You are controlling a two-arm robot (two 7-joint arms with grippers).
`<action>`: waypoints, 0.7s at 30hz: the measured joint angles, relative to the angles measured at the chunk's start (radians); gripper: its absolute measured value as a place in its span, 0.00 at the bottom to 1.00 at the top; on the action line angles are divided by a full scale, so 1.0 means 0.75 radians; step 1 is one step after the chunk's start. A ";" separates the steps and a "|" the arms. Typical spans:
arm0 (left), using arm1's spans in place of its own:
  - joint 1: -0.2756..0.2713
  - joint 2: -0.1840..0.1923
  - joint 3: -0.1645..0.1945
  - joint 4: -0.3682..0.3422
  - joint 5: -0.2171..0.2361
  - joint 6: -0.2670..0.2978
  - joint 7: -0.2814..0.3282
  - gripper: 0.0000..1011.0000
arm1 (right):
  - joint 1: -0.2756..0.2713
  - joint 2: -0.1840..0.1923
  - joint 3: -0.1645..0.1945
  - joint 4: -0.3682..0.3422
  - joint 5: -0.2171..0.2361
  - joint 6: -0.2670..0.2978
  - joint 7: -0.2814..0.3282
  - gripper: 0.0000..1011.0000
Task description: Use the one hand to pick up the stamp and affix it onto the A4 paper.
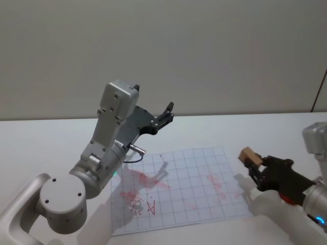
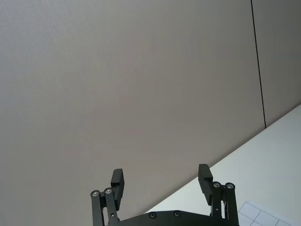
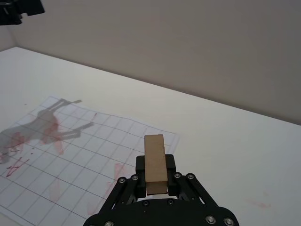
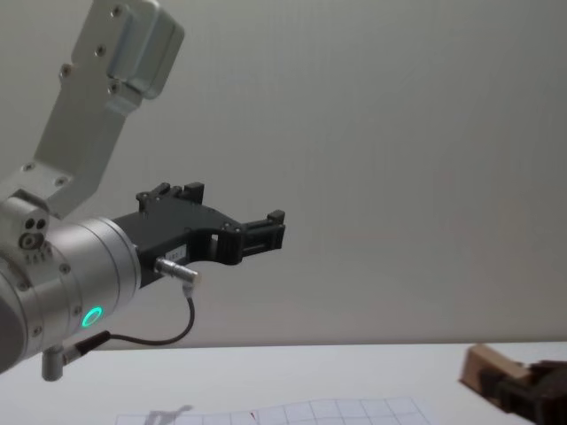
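Soft, even light; grey shadows (image 3: pixel 43 121) on the A4 paper (image 3: pixel 110 141)

A4 paper (image 1: pixel 196 176): left arm (image 1: pixel 110 148) overhangs left edge — right half open.

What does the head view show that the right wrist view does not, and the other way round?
Head view adds the raised silver left arm, its left gripper open. Right wrist view adds a faint red smudge on the bare table. Both have the right gripper shut on the wooden stamp near the red-marked A4 paper.
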 joint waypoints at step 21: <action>0.000 0.000 0.000 0.000 0.000 0.000 0.000 0.99 | 0.190 -0.108 -0.094 0.307 -0.138 0.077 0.264 0.22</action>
